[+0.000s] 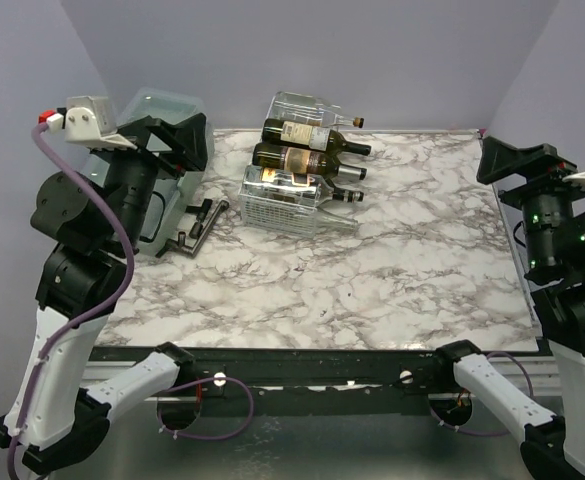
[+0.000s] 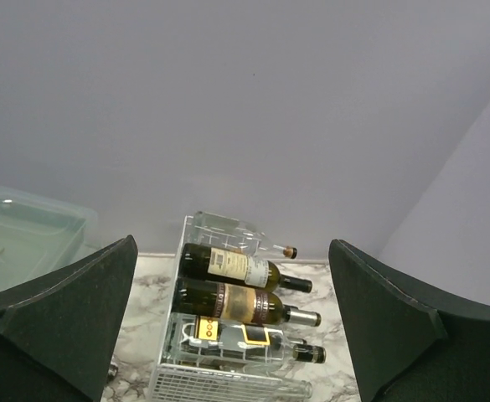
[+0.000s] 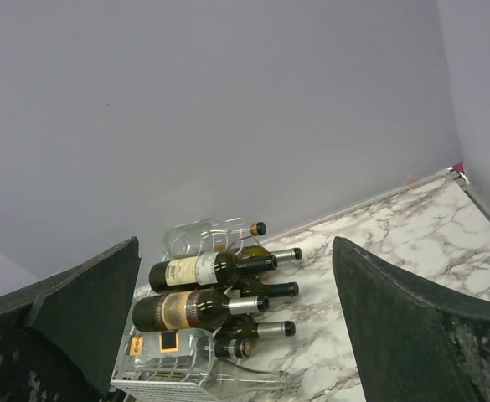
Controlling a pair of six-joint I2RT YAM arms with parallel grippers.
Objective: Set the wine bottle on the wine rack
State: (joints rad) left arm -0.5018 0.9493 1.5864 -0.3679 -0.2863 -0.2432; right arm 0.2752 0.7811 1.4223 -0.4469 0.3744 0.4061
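My left gripper and right gripper both hang spread wide, holding nothing. The rack sits at the far side of the table, left of centre. About eight bottles lie on it in tiers, long axes across the table, necks pointing right.

This is a robotics lab test cell. A white, grey-veined marble-patterned tabletop is boxed in by plain lavender partition walls at its far and side edges. Along its near edge, a black metal mounting rail carries a white-and-black left robot arm, a matching right robot arm and a trailing purple cable.
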